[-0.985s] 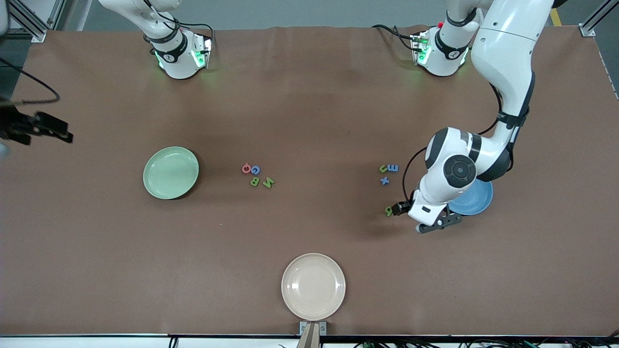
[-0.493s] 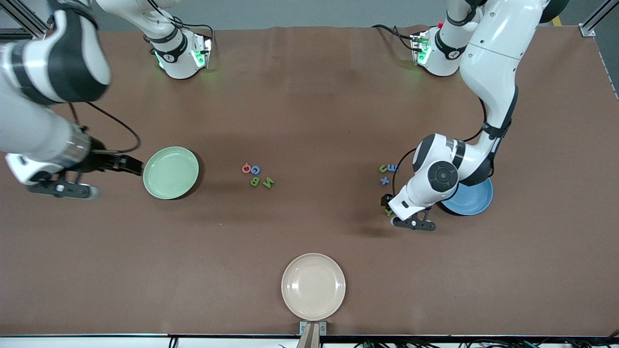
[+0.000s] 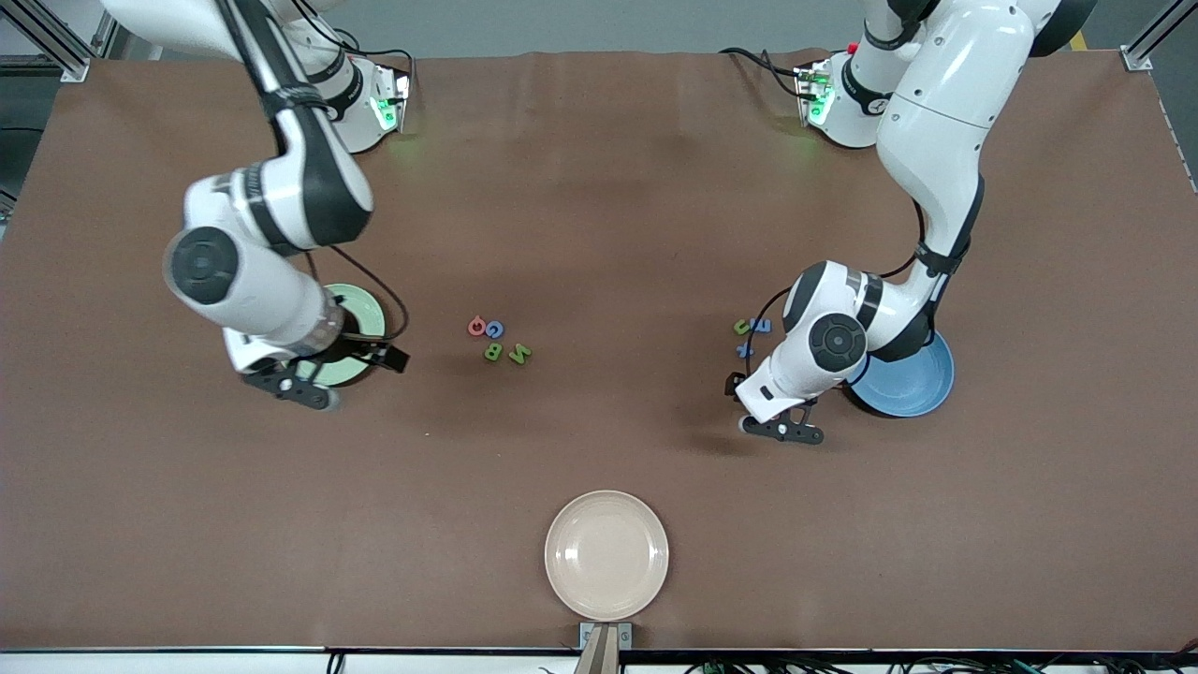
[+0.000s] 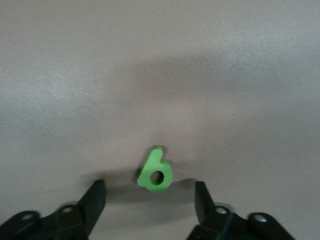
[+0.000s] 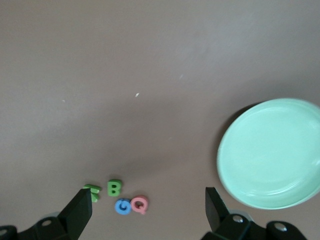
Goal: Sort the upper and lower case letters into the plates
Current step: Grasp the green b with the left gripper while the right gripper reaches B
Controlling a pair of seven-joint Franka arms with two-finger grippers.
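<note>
Tabletop change — right end effector [image 3: 398,358], spread, now by green plate [image 3: 360,309]; left end effector [image 4: 150,192] straddles green letter [image 4: 155,169].

Left arm's wrist covers part of the blue plate [image 3: 906,386] and its cable crosses the blue letters [image 3: 765,325] by it in the front view. The green letter [image 4: 155,173] under the left end effector [image 4: 150,197] is hidden from the front; only the left wrist view shows it, finger bases cut by the frame edge. Right arm covers most of the green plate [image 3: 360,314] from the front; right wrist view clips the plate rim at the edge. Right end effector [image 5: 149,205] finger covers part of one green letter [image 5: 93,190]. Grouped letters [image 3: 496,339] too small to read reliably from the front.
</note>
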